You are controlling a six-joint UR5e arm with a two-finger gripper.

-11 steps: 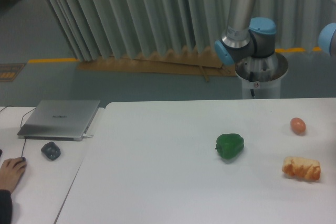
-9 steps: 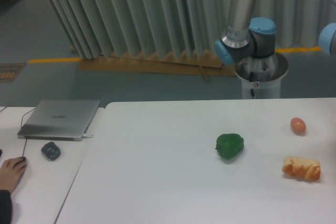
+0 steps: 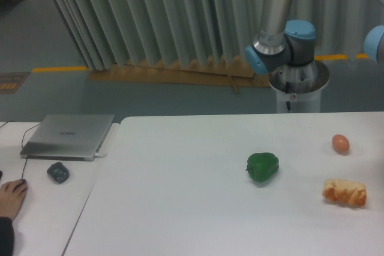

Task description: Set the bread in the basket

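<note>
Green pepper (image 3: pixel 263 167) mid-table; egg-shaped object (image 3: pixel 340 143) far right; closed laptop (image 3: pixel 69 136) and mouse (image 3: pixel 58 172) left.

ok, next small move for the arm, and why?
Probably bring the gripper into view and down over the bread. It lies untouched near the table's right edge, right of the green pepper; only the arm's base and elbow show, and no basket is visible.
</note>
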